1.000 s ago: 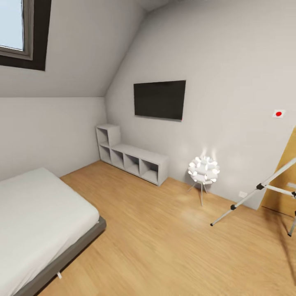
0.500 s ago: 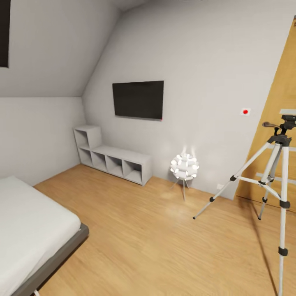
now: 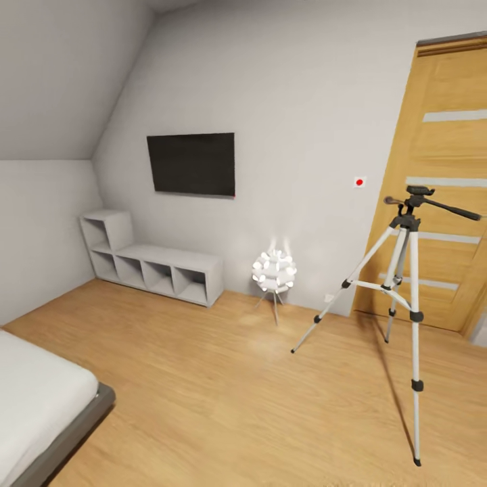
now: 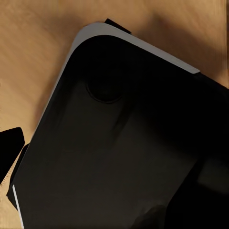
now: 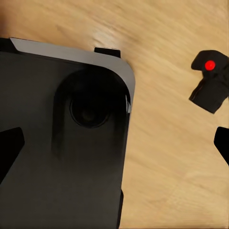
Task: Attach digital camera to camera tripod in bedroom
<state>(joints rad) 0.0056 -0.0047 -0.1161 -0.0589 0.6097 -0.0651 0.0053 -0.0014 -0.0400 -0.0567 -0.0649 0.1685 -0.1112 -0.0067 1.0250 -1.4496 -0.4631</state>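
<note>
- Digital camera point(image 5: 210, 86): small black body with a red dot, lying on the wood plank floor point(image 5: 162, 157) beside the robot's dark base point(image 5: 57, 143) in the right wrist view. Apart from the base, nothing gripping it.
- Camera tripod point(image 3: 406, 297): upright in front of the wooden door point(image 3: 439, 135), three silver legs spread, black head point(image 3: 416, 195) bare, pan handle pointing toward the door side.
- Bedroom fittings: wall television point(image 3: 191, 164), white cube shelves point(image 3: 145, 260), lit white lamp point(image 3: 274, 272) between shelves and tripod, bed corner point(image 3: 40, 406) nearest the robot.
- Jaws, right: dark finger tips at the picture edges look parted; I cannot tell for certain. Nothing between them.
- Jaws, left: view looks onto the base; state cannot be told.
- Step in hand, judged: locating both items before pickup.
- Handling note: lower the right arm squarely over the camera, grip its long sides, keep it level, then approach the tripod head from the clear side, avoiding the handle and legs.
</note>
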